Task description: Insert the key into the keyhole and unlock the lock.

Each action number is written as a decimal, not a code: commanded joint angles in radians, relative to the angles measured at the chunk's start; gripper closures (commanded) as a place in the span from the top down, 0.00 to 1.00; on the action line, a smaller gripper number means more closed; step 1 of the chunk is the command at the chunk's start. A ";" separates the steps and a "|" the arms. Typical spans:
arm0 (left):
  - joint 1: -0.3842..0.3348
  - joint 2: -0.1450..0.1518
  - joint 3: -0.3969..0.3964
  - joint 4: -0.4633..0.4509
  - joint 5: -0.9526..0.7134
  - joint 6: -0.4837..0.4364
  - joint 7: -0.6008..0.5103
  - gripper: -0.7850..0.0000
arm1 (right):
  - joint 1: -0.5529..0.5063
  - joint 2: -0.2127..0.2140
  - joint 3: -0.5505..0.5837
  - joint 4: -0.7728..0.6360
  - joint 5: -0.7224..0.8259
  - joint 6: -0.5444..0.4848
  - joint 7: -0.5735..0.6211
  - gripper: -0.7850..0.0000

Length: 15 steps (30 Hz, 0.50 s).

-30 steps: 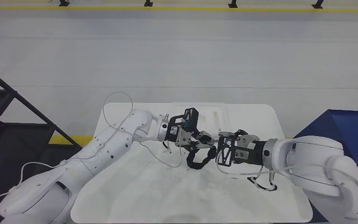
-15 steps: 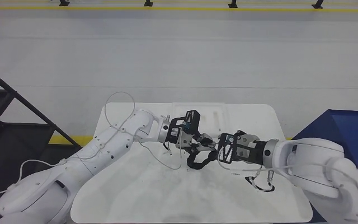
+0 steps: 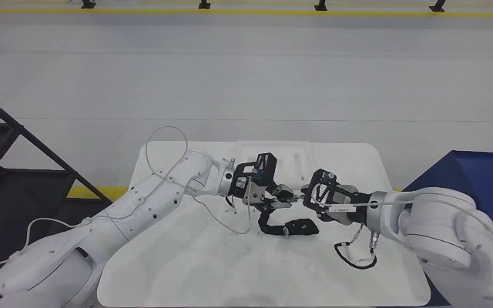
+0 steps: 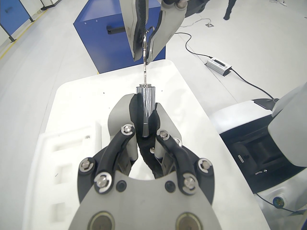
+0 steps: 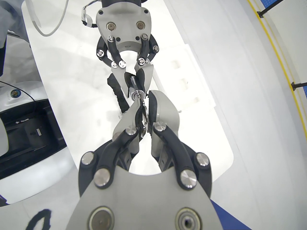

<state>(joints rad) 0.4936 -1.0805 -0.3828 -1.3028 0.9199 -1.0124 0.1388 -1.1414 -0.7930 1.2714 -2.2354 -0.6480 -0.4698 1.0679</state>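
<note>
Clamping the lock (image 4: 146, 106) by its barrel above the table (image 4: 72, 101), the left gripper (image 4: 145, 105) is holding firm. Beyond it, the key (image 4: 145, 72) is sitting in the keyhole (image 4: 145, 85) while the right gripper (image 4: 144, 57), pinching it, is rolling its wrist over, probably unlocking.

Narrow gap between left claw (image 4: 144, 106) and right claw (image 5: 142, 107); foam tray (image 4: 72, 134) beyond, lock cable (image 3: 266, 223) below.

The lock (image 4: 146, 96), a short chrome cylinder on a black cable (image 5: 117, 92), is clamped in the left pincer (image 4: 144, 103) above the tabletop (image 4: 79, 101). The slim silver key (image 4: 145, 71), pinched edge-on in the right pincer (image 4: 144, 57), lines up with the cylinder's axis, its tip apparently inside the keyhole.
</note>
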 commanded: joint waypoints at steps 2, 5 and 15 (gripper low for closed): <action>0.000 0.000 0.000 0.004 0.007 0.000 0.006 0.00 | -0.004 0.001 0.005 0.008 0.021 0.007 0.002 1.00; 0.000 0.000 -0.002 0.010 0.016 0.000 0.007 0.00 | -0.005 0.002 0.012 0.014 0.037 0.009 0.003 1.00; 0.009 -0.002 -0.019 0.037 0.087 0.000 -0.025 0.00 | -0.026 0.007 0.046 0.038 0.093 -0.005 -0.025 1.00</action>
<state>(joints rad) 0.5003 -1.0828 -0.4014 -1.2714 0.9895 -1.0123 0.1238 -1.1649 -0.7866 1.3121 -2.2015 -0.5639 -0.4730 1.0478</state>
